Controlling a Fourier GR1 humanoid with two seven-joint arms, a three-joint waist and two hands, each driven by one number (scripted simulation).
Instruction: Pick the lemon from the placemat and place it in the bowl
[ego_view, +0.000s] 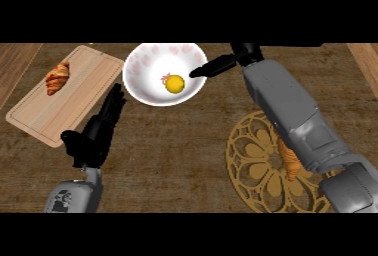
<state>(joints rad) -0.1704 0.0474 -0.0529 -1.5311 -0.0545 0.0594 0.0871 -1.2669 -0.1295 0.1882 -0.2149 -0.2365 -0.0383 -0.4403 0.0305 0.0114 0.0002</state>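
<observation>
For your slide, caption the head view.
Lemon lies in the bowl; right hand hovers at its rim, left hand rests open.

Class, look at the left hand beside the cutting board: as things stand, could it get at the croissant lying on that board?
Probably yes: the left hand is open beside the cutting board, and nothing lies between it and the croissant.

No words, numbers, brand names or signs can be read anywhere in the head view. The grey casing of the left forearm (68, 199) carries a small dark mark — too blurred to make out as letters or a logo. The white round bowl with pink petal shapes (151, 62) shows pattern only — no lettering.
</observation>
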